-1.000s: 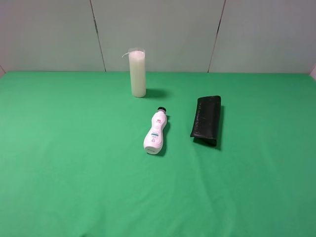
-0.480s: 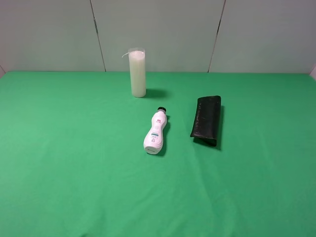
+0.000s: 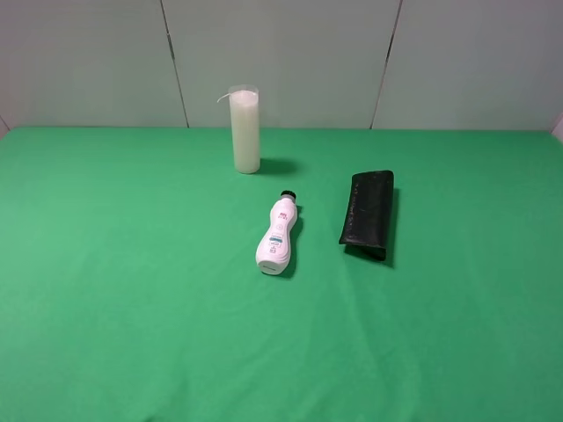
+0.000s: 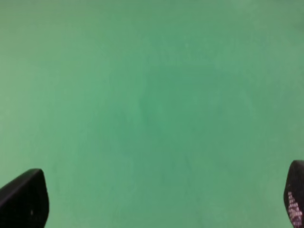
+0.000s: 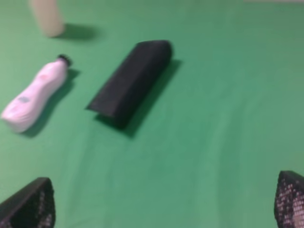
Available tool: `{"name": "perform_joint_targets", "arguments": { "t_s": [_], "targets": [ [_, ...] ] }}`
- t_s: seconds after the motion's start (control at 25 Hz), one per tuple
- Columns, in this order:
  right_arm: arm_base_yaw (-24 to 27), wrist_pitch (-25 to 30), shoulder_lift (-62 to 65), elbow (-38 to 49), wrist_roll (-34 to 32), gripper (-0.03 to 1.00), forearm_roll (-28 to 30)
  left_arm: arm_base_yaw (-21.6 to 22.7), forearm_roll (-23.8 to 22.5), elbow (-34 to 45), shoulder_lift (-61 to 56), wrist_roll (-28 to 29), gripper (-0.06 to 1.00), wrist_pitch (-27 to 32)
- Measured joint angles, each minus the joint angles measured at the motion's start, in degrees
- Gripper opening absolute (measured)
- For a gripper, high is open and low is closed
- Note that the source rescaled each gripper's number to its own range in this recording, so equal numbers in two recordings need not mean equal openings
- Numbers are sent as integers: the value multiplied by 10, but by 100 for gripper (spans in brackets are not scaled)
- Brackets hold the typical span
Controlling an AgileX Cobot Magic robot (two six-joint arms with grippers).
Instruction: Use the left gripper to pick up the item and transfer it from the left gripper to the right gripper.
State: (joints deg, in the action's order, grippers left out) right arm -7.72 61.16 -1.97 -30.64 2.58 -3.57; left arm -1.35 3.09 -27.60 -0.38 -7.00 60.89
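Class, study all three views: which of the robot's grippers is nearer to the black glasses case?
Right. The right gripper has the glasses case lying ahead of its open jaws; the left gripper, also open, sees only bare green cloth, the case out of its view.

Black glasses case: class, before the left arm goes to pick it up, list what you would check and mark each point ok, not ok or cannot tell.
1. Black glasses case lies flat on the green cloth, nothing on top: ok.
2. Clear of the white bottle, a gap between them: ok.
3. Candle stands upright, well behind: ok.
4. Left tool open and empty: ok.
5. Right tool open and empty, ready to receive: ok.
6. Left tool lined up over the case: not ok; its view shows only cloth.
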Motion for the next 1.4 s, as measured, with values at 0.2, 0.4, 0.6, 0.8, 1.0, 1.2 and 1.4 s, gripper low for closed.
{"name": "perform_joint_targets", "arguments": {
  "t_s": [0.2, 0.4, 0.6, 0.8, 1.0, 1.2, 1.4],
  "targets": [
    [10, -21, 22, 20, -33, 100, 36, 0, 0, 0, 0, 0, 100, 0],
    [40, -28, 22, 21, -36, 100, 36, 0, 0, 0, 0, 0, 100, 0],
    [45, -29, 22, 21, -36, 100, 36, 0, 0, 0, 0, 0, 100, 0],
    [45, -29, 22, 21, -36, 100, 36, 0, 0, 0, 0, 0, 100, 0],
    [45, -29, 22, 21, -36, 100, 36, 0, 0, 0, 0, 0, 100, 0],
    [45, -29, 22, 21, -36, 100, 36, 0, 0, 0, 0, 0, 100, 0],
    [45, -30, 22, 21, -36, 100, 36, 0, 0, 0, 0, 0, 100, 0]
  ]
}}
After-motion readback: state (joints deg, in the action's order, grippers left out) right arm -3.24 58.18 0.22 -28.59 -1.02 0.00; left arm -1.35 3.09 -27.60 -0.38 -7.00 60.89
